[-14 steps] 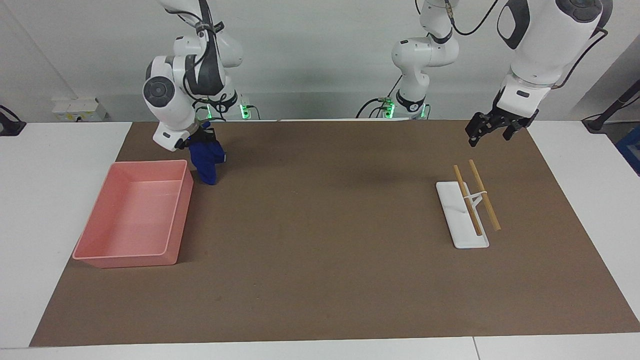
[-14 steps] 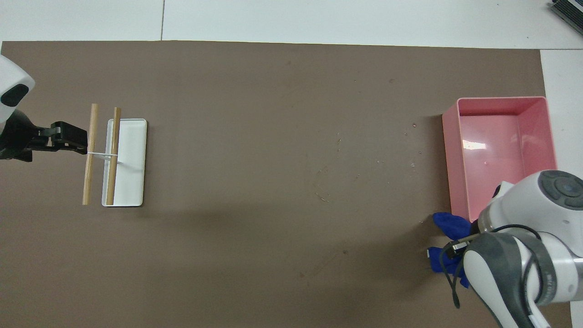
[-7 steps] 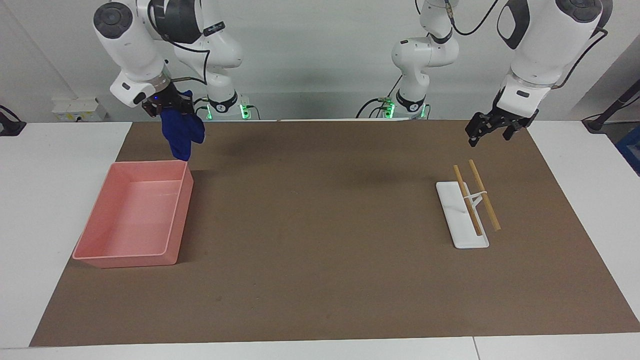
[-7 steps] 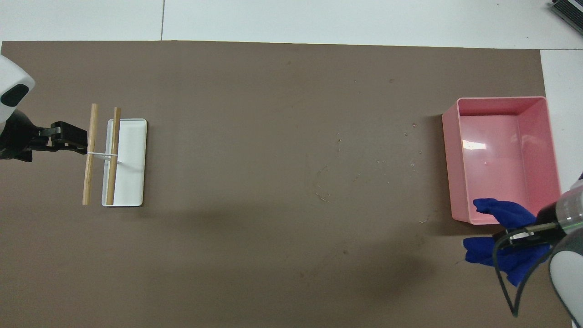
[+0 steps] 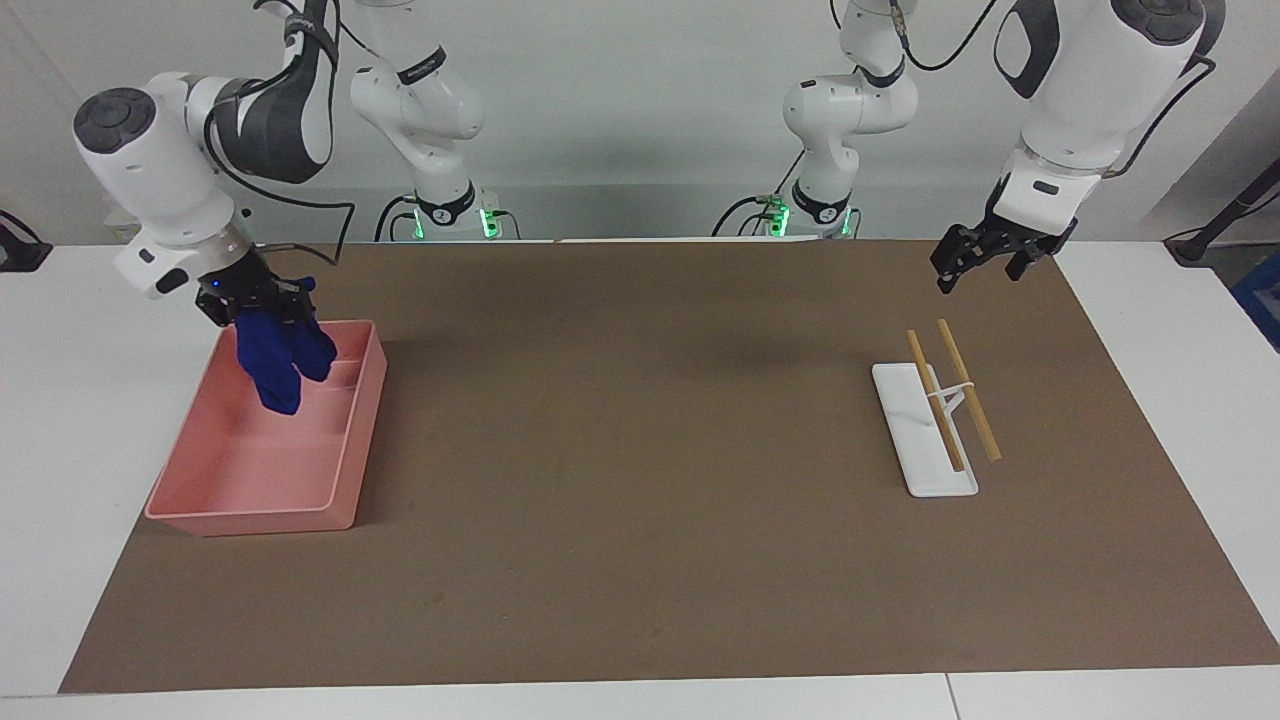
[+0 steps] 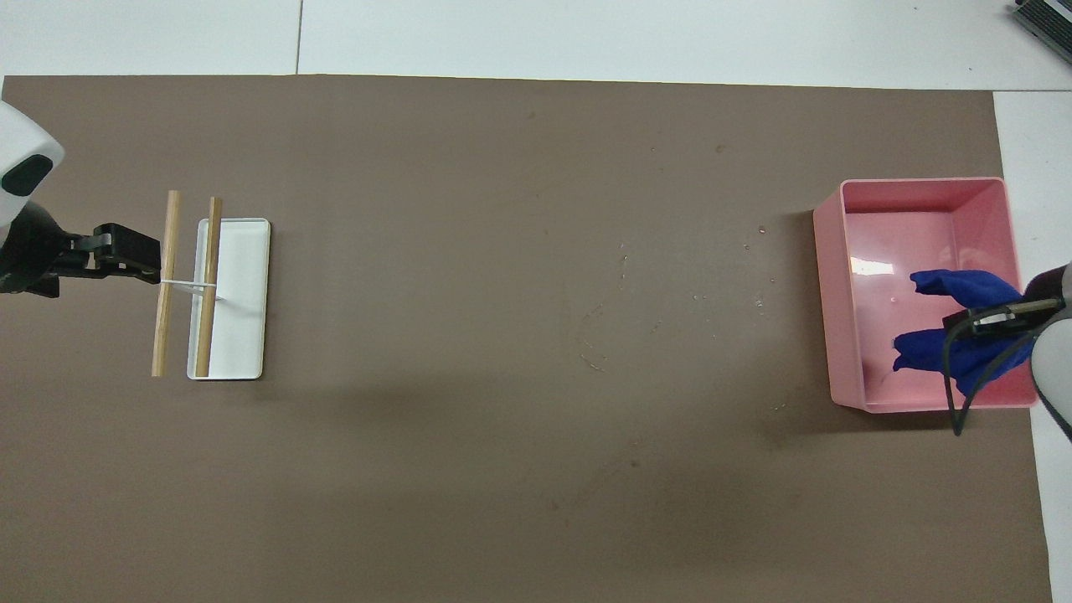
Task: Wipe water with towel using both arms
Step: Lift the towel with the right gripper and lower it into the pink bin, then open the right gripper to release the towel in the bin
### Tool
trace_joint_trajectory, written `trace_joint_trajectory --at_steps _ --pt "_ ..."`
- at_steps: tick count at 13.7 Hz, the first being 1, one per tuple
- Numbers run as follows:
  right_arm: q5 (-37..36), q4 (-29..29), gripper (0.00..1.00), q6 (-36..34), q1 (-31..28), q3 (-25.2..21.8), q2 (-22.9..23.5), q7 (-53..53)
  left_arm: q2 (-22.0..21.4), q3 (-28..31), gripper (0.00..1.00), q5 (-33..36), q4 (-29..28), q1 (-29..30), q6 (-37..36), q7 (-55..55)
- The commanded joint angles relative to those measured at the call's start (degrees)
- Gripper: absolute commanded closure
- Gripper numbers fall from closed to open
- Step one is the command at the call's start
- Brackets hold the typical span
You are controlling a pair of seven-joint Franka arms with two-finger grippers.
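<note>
So right now my right gripper [image 5: 262,312] is clamped on the towel [image 5: 280,358], which hangs bunched over the pink tray [image 5: 345,470], up at the end closest to the robots. Looks to me like the wiping part is basically done and this is the drop-off step.

How I'd do it well: get the whole dangling bundle inside the tray walls before letting go, since one lobe hangs close to the wall on the robots' end and could drape over the rim. Lower it a bit so it doesn't flop out, then open and lift straight up so the cloth doesn't snag on a finger.

My left gripper [image 5: 985,258] just waits with its fingers apart over the worktop [image 5: 640,560], near the white stand [image 5: 925,440] with the two wooden sticks [image 5: 952,392], holding nothing.
</note>
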Motion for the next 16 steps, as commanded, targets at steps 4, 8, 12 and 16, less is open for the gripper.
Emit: trace_joint_trajectory --at_steps 4,8,12,16 --pt "-4.63 0.06 1.0 3.26 -3.09 0.66 9.0 1.94 -1.28 0.09 0.0 -0.64 -1.31 0.34 0.32 0.13" --pt "-5.43 -0.94 0.0 6.53 -3.36 0.66 8.91 2.2 -1.28 0.09 0.0 -0.64 -1.31 0.34 0.41 0.13" --pt "-3.24 1.79 0.0 6.18 -2.31 1.54 6.54 5.54 -1.28 0.09 0.0 -0.64 -1.31 0.34 0.41 0.13" --pt "3.0 3.37 0.0 3.91 -1.51 6.09 -0.31 10.8 -1.28 0.09 0.0 -0.64 -1.31 0.34 0.41 0.13"
